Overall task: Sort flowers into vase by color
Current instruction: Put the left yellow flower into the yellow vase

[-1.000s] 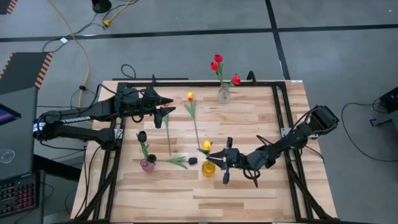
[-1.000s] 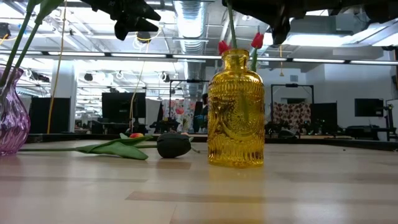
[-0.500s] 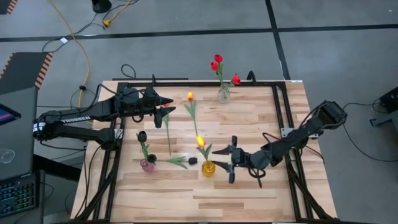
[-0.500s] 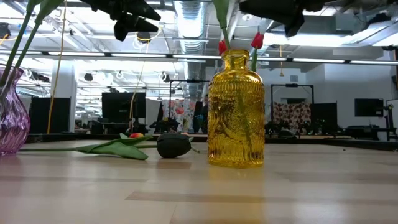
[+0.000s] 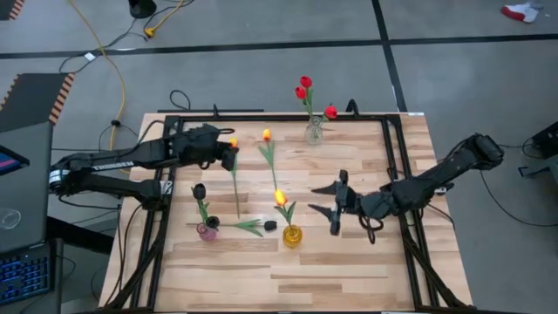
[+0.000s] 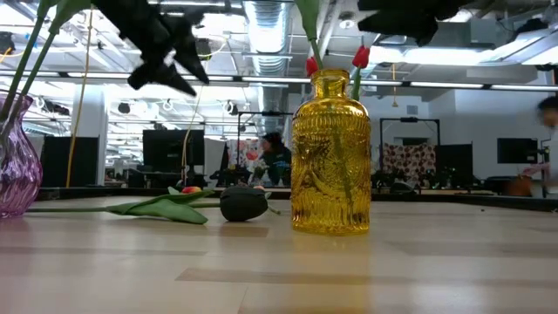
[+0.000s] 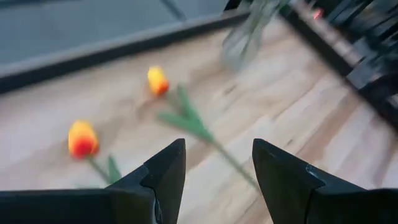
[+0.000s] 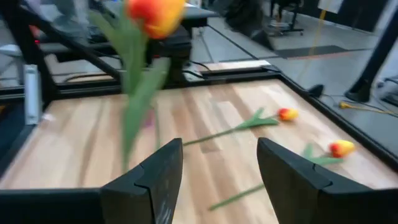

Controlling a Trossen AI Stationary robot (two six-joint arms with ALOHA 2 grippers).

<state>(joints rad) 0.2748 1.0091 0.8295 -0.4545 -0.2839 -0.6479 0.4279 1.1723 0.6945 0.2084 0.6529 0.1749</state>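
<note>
A yellow-orange tulip (image 5: 281, 198) stands in the yellow vase (image 5: 292, 235), its stem inside the neck. My right gripper (image 5: 331, 207) hangs open just right of it, level and clear of the tulip (image 8: 155, 12). A black tulip (image 5: 199, 190) stands in the pink vase (image 5: 207, 231), and red tulips (image 5: 305, 85) stand in the clear vase (image 5: 314, 133). Two yellow-orange tulips (image 5: 266, 134) (image 5: 232, 142) and one black tulip (image 5: 270, 226) lie flat on the table. My left gripper (image 7: 217, 180) is open above the two loose yellow-orange heads, tipped downward.
A black metal frame (image 5: 392, 157) runs around the wooden table top. Bare wood lies along the near edge (image 5: 288, 279) and between the clear vase and my right arm. In the low view, people show in the room behind the table.
My right gripper has drawn back from the yellow vase toward the table's right edge and risen; the yellow-orange tulip stays standing in the vase, its head swung a little to the left. My left gripper has sunk a little, tipped downward and rolled over the loose tulips.
</note>
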